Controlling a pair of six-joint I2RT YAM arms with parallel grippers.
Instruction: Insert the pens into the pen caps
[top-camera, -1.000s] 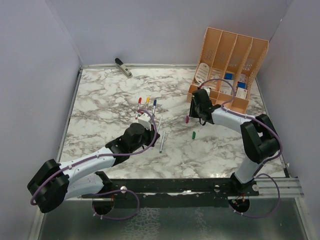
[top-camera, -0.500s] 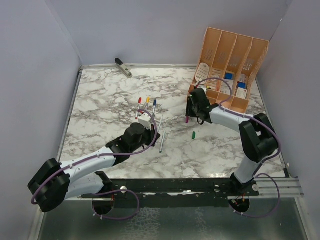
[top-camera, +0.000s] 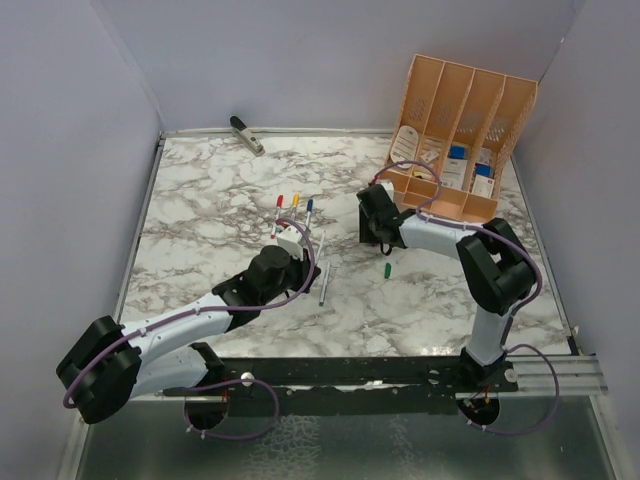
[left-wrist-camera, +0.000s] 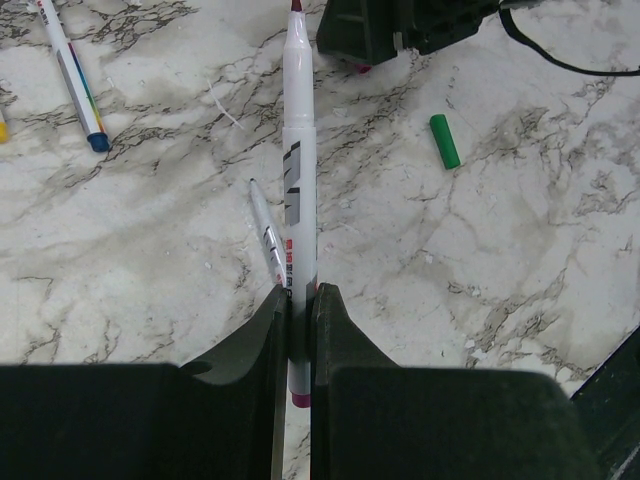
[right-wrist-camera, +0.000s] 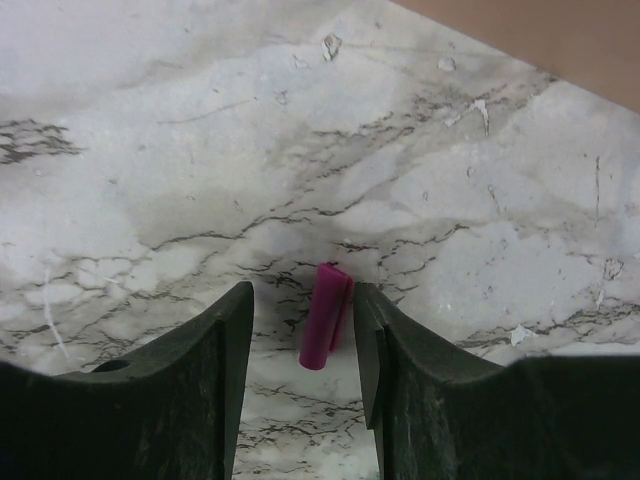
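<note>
We saw left gripper (left-wrist-camera: 298, 300) clamped on a magenta-tipped pen (left-wrist-camera: 298, 150) — right gripper (right-wrist-camera: 303, 305) spread open, magenta cap (right-wrist-camera: 326, 315) lying on the marble table (right-wrist-camera: 150, 150) between its fingers, green cap (left-wrist-camera: 445, 140) nearby.

Five pens (left-wrist-camera: 298, 180); two loose caps, a green cap (top-camera: 387, 270) and a magenta cap (right-wrist-camera: 326, 315); one grey tool (top-camera: 246, 135); one orange rack (top-camera: 460, 110).

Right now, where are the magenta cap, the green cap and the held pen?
magenta cap (right-wrist-camera: 325, 315), right wrist view, its middle.
green cap (left-wrist-camera: 445, 141), left wrist view, its middle.
held pen (left-wrist-camera: 298, 150), left wrist view, white barrel.
</note>
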